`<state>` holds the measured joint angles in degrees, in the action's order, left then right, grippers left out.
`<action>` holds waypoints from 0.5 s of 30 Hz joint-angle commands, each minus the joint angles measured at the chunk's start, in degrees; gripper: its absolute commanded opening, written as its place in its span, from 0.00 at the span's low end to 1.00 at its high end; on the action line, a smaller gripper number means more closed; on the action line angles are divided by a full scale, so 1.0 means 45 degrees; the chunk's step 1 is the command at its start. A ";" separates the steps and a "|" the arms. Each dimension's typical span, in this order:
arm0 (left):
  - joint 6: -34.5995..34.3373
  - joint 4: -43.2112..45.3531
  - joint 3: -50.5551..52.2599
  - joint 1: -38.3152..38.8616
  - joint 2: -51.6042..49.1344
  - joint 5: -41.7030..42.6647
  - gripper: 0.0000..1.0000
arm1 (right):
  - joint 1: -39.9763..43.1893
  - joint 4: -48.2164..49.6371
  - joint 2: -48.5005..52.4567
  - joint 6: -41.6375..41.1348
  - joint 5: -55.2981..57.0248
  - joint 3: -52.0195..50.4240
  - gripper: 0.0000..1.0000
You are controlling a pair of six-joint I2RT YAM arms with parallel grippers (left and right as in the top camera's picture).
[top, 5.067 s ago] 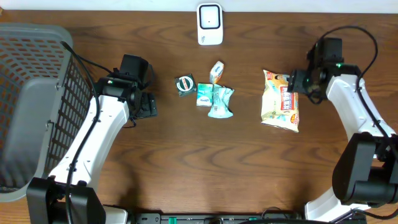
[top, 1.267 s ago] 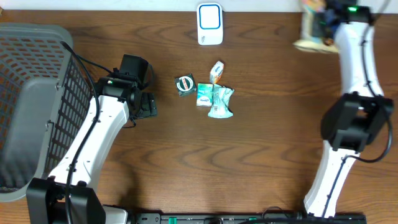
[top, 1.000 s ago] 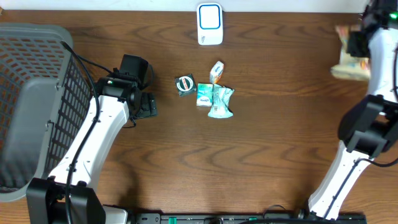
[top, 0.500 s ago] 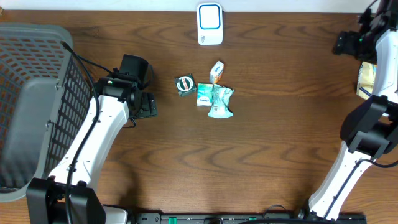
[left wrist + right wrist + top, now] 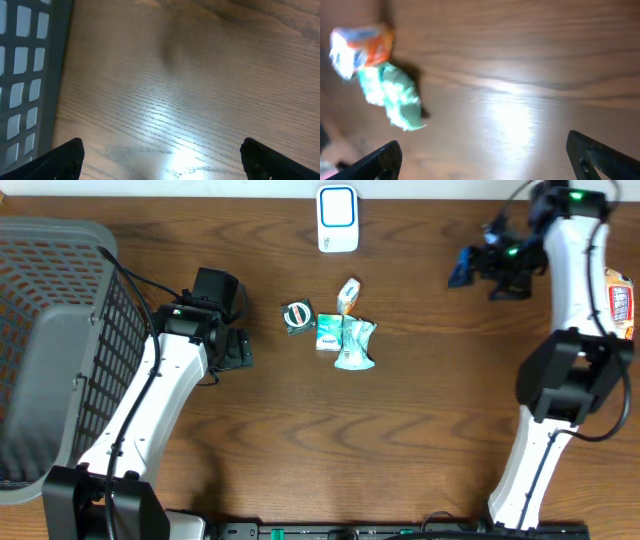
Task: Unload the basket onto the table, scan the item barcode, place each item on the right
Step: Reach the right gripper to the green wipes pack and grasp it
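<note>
I've just dropped the snack bag [image 5: 622, 300] at the frame's right edge; my right gripper [image 5: 464, 270], upper right, is spread and empty, left gripper [image 5: 240, 352] spread too. Centre packets [image 5: 346, 338] likely next.

Scanner [image 5: 337, 218]: white rounded box, dark-rimmed window, lying face up; square flat packet, dark green with pale label, on the near side of the scanner, slightly left; orange-and-white packet [image 5: 348, 295] directly near-side of the scanner, tilted; flat teal packet [image 5: 328, 332] and crumpled teal packet [image 5: 355, 343] touching each other, farther from the scanner than the orange-and-white packet; snack bag [image 5: 622, 300], yellow with red label, far right of the scanner, only a strip visible.
</note>
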<state>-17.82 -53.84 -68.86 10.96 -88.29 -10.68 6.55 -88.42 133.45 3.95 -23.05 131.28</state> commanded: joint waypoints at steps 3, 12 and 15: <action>-0.0063 -0.0063 -0.0049 -0.0063 0.0165 -0.0112 0.98 | -0.1681 0.0044 -0.0311 0.0860 -0.0379 -0.0325 0.99; -0.0063 -0.0063 -0.0049 -0.0063 0.0165 -0.0112 0.98 | -0.3065 0.2599 -0.0311 0.0063 -0.1166 -0.2715 0.99; -0.0068 -0.0063 -0.0049 -0.0063 0.0165 -0.0112 0.98 | -0.3181 0.3886 -0.0311 -0.0253 -0.2458 -0.3677 0.99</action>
<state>-17.82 -53.87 -68.86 10.96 -88.29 -10.66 -7.51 -74.39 133.43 4.99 -27.27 118.54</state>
